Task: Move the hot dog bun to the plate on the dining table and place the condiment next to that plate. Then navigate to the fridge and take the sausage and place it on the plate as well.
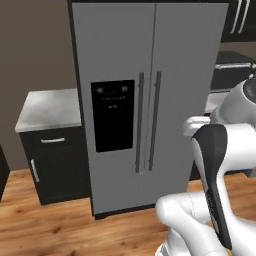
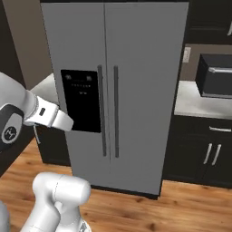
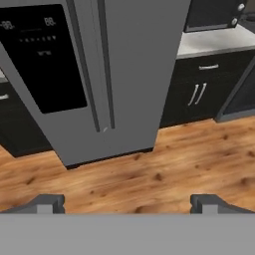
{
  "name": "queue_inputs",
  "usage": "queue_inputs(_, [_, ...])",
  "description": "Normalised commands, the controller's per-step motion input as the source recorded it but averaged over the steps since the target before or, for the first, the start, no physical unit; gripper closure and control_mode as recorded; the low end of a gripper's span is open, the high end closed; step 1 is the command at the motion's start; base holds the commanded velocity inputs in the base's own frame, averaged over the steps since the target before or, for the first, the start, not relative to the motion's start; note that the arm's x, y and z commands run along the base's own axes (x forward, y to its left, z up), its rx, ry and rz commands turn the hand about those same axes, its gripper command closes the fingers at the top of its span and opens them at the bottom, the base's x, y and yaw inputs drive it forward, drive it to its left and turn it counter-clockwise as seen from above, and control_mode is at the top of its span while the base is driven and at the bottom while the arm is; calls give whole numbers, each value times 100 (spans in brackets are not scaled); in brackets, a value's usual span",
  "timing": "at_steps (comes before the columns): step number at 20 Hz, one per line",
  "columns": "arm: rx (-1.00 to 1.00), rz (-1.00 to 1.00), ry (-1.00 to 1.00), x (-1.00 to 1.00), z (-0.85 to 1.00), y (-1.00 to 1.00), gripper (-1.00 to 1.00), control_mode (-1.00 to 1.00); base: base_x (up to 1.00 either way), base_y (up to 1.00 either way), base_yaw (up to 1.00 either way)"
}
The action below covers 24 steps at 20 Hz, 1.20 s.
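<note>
Even, soft, nearly shadowless rendered light; edges seem slightly blurred.

glossy white arm [image 1: 200,220] — rounded links, dark joint bands

It was a home kitchen: a tall grey side-by-side fridge [image 1: 145,100] with a black dispenser panel [image 1: 113,115] stood ahead of the hand, both doors closed. Black base cabinets [image 2: 206,152] with pale stone counters [image 1: 50,107] flanked it on either side, a dark microwave [image 2: 215,74] sat on one counter, and warm wood planks [image 3: 149,174] covered the floor below the hand
</note>
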Motion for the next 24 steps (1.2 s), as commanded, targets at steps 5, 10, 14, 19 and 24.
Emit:
queue_inputs(5, [0, 0, 0, 0, 0, 0, -100, 100, 53, -27, 16])
queue_inputs(10, [0, 0, 0, 0, 0, 0, -100, 100, 40, -28, 19])
queue_inputs(14, [0, 0, 0, 0, 0, 0, -100, 100, 13, -37, 12])
queue_inputs(19, [0, 0, 0, 0, 0, 0, -100, 100, -6, -34, 3])
queue_inputs(24, [0, 0, 0, 0, 0, 0, -100, 100, -8, -13, 0])
